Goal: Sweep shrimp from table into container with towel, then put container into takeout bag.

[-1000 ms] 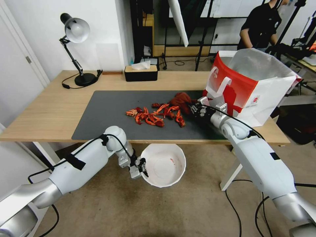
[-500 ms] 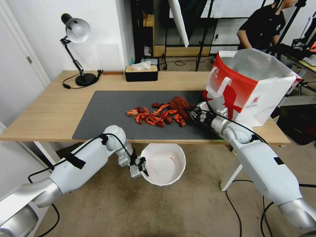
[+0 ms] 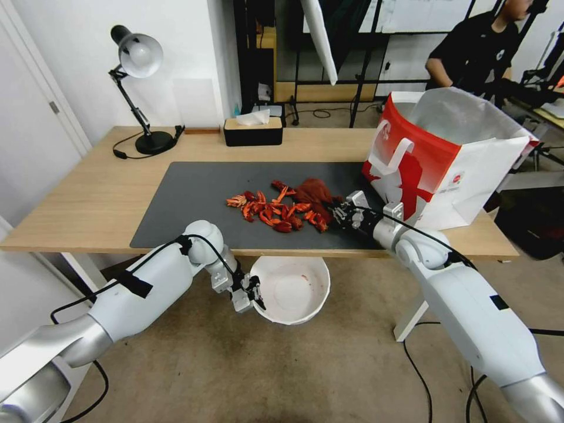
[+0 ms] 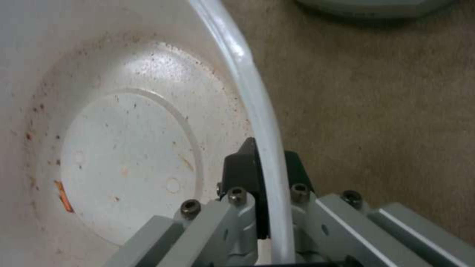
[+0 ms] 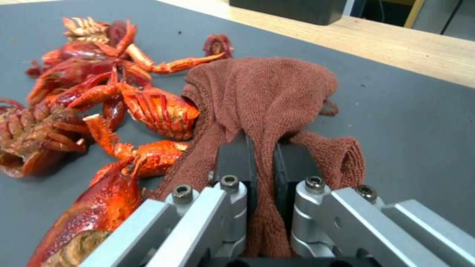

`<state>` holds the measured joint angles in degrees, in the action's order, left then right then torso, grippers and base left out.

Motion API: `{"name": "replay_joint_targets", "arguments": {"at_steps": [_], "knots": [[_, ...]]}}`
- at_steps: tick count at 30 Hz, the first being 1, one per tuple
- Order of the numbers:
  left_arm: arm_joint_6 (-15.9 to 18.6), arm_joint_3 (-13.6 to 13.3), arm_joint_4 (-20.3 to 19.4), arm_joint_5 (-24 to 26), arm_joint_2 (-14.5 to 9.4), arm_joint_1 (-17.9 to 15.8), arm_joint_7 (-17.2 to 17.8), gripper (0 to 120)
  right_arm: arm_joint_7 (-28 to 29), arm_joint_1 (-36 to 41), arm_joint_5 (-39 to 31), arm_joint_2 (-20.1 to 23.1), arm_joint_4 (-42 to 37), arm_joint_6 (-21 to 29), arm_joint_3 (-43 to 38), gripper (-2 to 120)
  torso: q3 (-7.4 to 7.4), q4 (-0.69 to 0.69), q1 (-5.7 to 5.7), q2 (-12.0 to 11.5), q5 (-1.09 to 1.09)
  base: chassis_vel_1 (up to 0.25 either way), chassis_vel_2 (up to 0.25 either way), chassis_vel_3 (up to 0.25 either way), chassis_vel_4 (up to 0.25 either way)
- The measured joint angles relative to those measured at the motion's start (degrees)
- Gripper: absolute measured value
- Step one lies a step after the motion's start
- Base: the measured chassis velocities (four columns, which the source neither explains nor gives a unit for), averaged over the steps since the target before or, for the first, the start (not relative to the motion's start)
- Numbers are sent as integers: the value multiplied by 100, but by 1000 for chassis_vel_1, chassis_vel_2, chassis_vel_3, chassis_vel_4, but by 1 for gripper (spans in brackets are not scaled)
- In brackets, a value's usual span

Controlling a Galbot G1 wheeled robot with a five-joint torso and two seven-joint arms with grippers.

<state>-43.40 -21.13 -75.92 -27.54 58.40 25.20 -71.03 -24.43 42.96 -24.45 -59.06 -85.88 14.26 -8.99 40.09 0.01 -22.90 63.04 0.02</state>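
Observation:
Several red-orange shrimp (image 3: 273, 210) (image 5: 99, 107) lie in a loose pile on the dark grey mat of the table (image 3: 88, 200), near its front edge. My right gripper (image 3: 339, 215) (image 5: 261, 155) is shut on the rust-red towel (image 3: 312, 192) (image 5: 267, 96), which rests on the mat against the pile's right side. Below the table's front edge, my left gripper (image 3: 254, 292) (image 4: 265, 168) is shut on the rim of the white container (image 3: 291, 289) (image 4: 124, 148), holding it over the floor; inside are only specks and one small orange scrap. The red and white takeout bag (image 3: 440, 155) stands open at the right.
A desk lamp (image 3: 138, 88) and a black tissue box (image 3: 252, 129) stand at the table's back. The table's white leg (image 3: 411, 317) is right of the container. Cables trail on the carpet (image 3: 329, 376).
My right gripper has dragged the towel and a few of the shrimp toward the table's front edge. The left gripper has held the container almost still.

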Motion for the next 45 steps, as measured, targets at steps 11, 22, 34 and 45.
{"name": "replay_joint_targets", "arguments": {"at_steps": [11,22,34,45], "knots": [[1,-9,62,31,42,-31,-1,0,58,583,7,42,-612,27,-159,5,1,0,0,0,-1,0,0,0,0],[-18,62,98,64,34,-34,5,0,59,952,63,-38,-885,13,-288,5,2,-5,-2,-1,-2,0,0,0,0],[-36,77,98,109,-50,-25,7,0,59,1262,115,-43,-1193,8,-389,5,1,-4,-3,-2,-2,0,0,0,0],[-50,89,52,199,-171,-18,13,0,58,1428,196,-100,-1365,-3,-455,5,3,-5,-4,-3,-5,0,0,0,0]]}}
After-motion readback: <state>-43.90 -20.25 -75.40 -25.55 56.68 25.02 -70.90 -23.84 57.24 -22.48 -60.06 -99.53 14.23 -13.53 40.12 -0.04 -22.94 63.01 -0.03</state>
